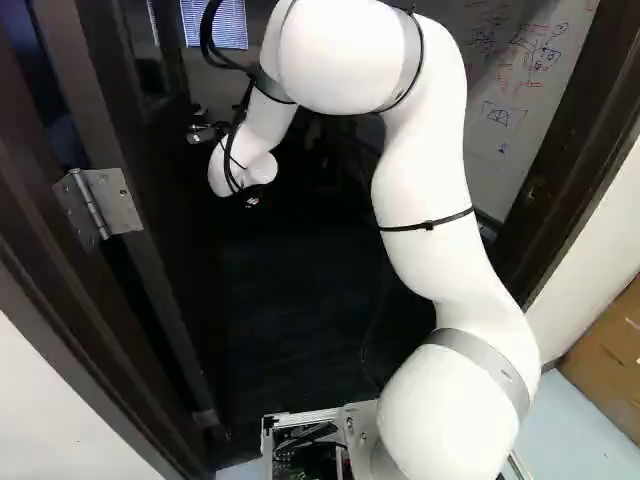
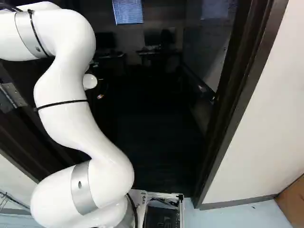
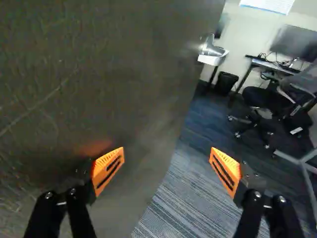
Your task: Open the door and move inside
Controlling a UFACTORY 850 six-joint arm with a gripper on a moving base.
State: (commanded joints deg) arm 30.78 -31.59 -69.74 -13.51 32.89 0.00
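Wrist view gives me two jaws standing wide apart, clamped on nothing, each with one ribbed, wedge-shaped orange pad (image 3: 107, 171). One is in front of the single door (image 3: 99, 74), whose dark, smooth face is scratched (it even carries a faint orange reflection); the other is out past the door's edge, over striped blue-grey carpet (image 3: 181, 198). The door stands open, hung from one visible metal hinge (image 1: 100, 205) with two flat leaves. My one white, rounded arm (image 1: 425, 170) reaches into the opening beside it. Across the opening from the door I see one dark frame side (image 2: 240, 95) and one glossy whiteboard (image 1: 520, 90) with red and blue scribbles. Beyond the door are one slatted blind (image 2: 127, 12), one black bin (image 3: 224, 83), one wheeled chair (image 3: 262, 99) at least, and one flat monitor (image 3: 297, 42) over a thin-topped desk (image 3: 272, 64).
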